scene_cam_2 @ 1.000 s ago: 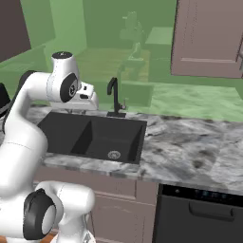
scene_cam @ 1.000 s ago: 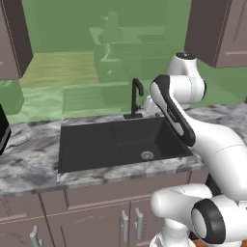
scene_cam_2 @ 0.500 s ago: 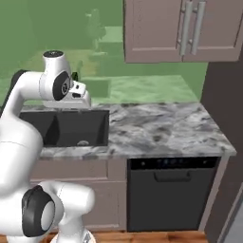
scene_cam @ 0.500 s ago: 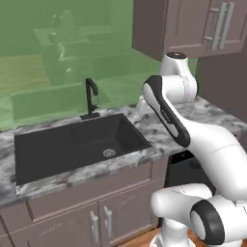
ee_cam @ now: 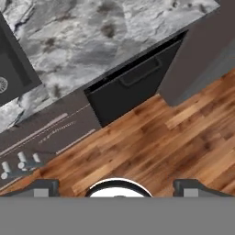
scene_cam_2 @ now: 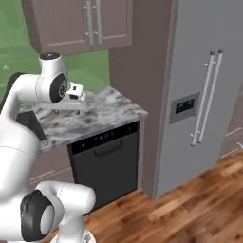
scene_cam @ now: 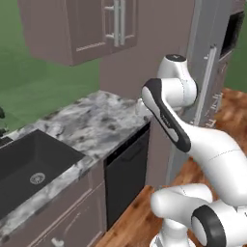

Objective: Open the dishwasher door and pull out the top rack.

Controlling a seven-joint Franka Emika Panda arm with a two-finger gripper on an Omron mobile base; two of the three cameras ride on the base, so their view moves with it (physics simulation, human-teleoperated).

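The left base view is looking forward and down from behind the arm's left side, taking in the marble counter (scene_cam: 91, 123), the black sink (scene_cam: 29, 166) at lower left and the dishwasher door (scene_cam: 126, 176) at an angle. The right base view is looking from behind the arm's right side, facing the same dishwasher door (scene_cam_2: 107, 166) more squarely, with the grey fridge (scene_cam_2: 204, 90) beside it. The hand view is looking steeply down from high above, sitting over the wood floor (ee_cam: 151, 142) and sharing the counter (ee_cam: 105, 36), the sink corner (ee_cam: 11, 69) and the door (ee_cam: 133, 85) with both base views.
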